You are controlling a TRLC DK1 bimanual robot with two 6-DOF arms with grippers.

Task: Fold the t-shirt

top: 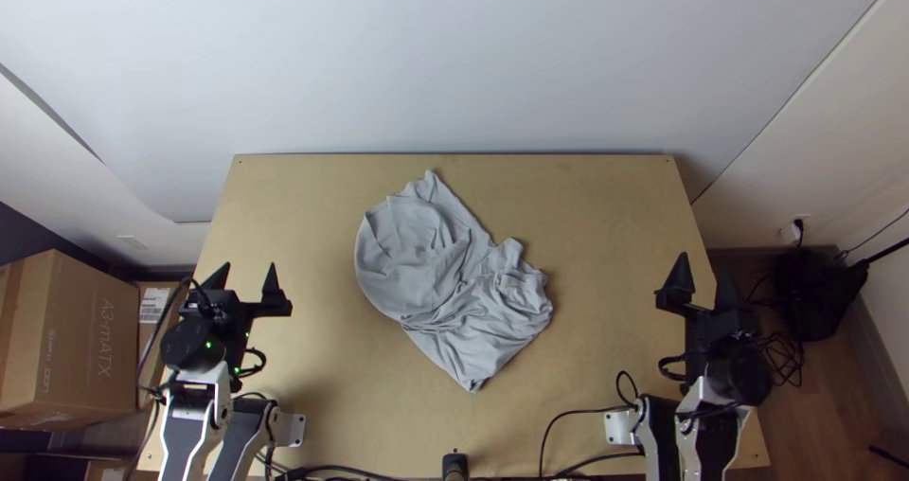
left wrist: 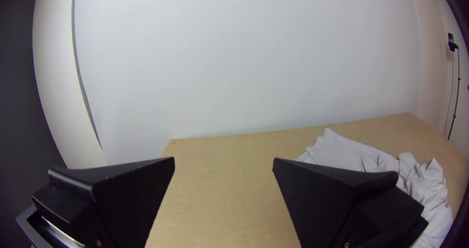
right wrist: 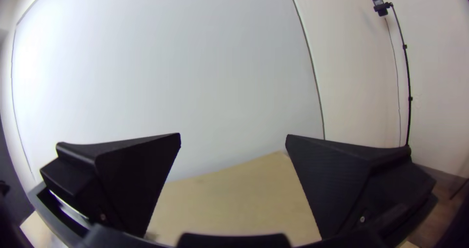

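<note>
Mid-table, between the two arms, lies the t-shirt (top: 445,273), bunched and not laid out. Left gripper (top: 247,271) sits near the table's (top: 606,216) left edge, right gripper (top: 704,268) near the right edge, both well apart from the cloth. Likely parked wide so the shirt can be reached from either side. Fingers of both spread, pinching nothing; probably a ready pose before the first grab.

Shirt: light grey, soft thin knit by the look of it, matte. Smooth rounded fold on the side toward the left arm; tight crumples toward the right arm. One pointed corner (top: 431,180) runs toward the far edge, another (top: 473,383) toward the near edge. Layers overlap, so sleeves and collar can't be told for sure. Looks dropped in a heap, which would explain the twist across its middle.

Fingers: black wedges, flat inner faces, finely ribbed on the left gripper. Table: pale wood, smooth. Black cables (top: 355,472) run by the near edge.

Step in hand, as judged: flattening, folding not begun. Next move probably wants two corners pinched and pulled apart; risk is grabbing several layers at once.
</note>
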